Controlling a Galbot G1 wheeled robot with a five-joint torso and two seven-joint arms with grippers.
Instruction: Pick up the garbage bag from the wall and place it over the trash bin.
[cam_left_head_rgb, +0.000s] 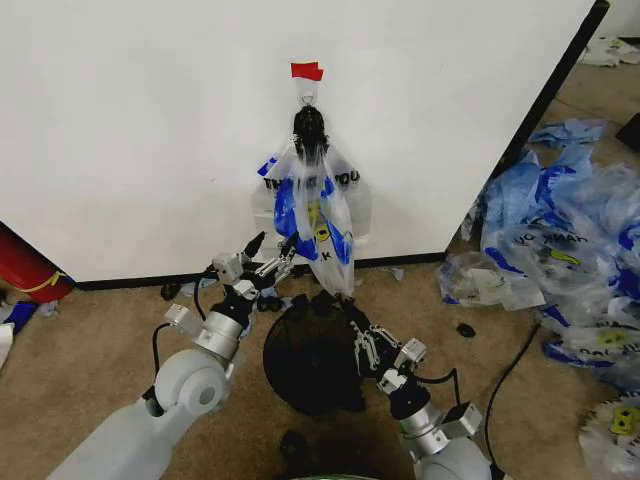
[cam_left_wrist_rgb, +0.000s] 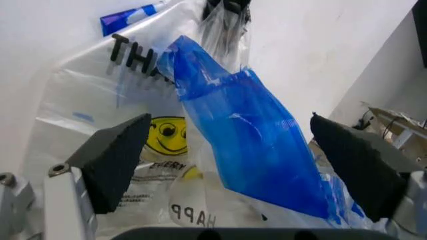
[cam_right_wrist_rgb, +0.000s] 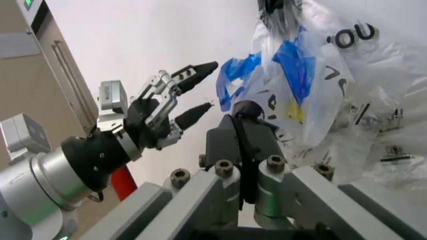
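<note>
Black foam pads (cam_left_wrist_rgb: 117, 160) of the left gripper (cam_left_head_rgb: 268, 258) stand wide apart beside the garbage bag (cam_left_head_rgb: 318, 205), which hangs from the wall (cam_left_head_rgb: 150, 120) hook (cam_left_head_rgb: 308, 95) above the trash bin (cam_left_head_rgb: 305, 360). Closing on loose film risks tearing. Right gripper (cam_left_head_rgb: 362, 343) looks shut over the bin's rim.

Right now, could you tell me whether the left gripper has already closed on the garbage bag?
No, the left gripper is open, its two black pads spread wide on either side of the garbage bag without pinching it.
</note>
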